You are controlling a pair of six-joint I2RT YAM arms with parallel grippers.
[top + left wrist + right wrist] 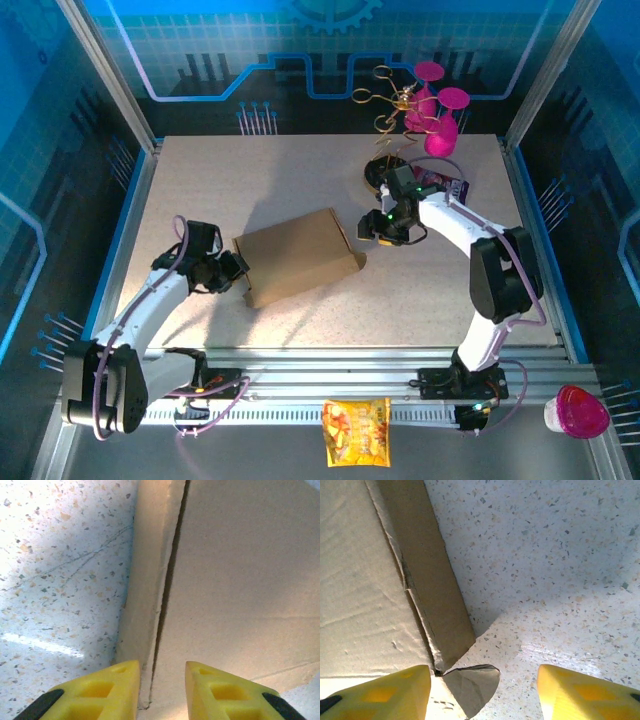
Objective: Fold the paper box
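A closed paper box (298, 257) of plain brown cardboard lies flat on a pale speckled table (200, 180). Its long axis runs left to right, skewed so that the right end points a little toward the far side of the table and the left end sits nearer the arm bases.

The left gripper (238, 272) is at the box's left short end. In the left wrist view its yellow fingers (100, 692) stand a narrow gap apart, straddling the dark seam where the box's top panel (240, 580) meets its end wall. I cannot tell whether they press on the cardboard.

The right gripper (368, 236) is at the box's right short end, near the front corner. In the right wrist view its jaws are spread wide and hold nothing. One finger is over the box's top (355, 580), the other (585, 690) is over bare table beside the box. Between them a small rounded tab (472, 682) sticks out from the box's corner, its edge slightly ragged.

Beyond the box's right end stands a gold wire rack (395, 105) with pink cups (440, 135).
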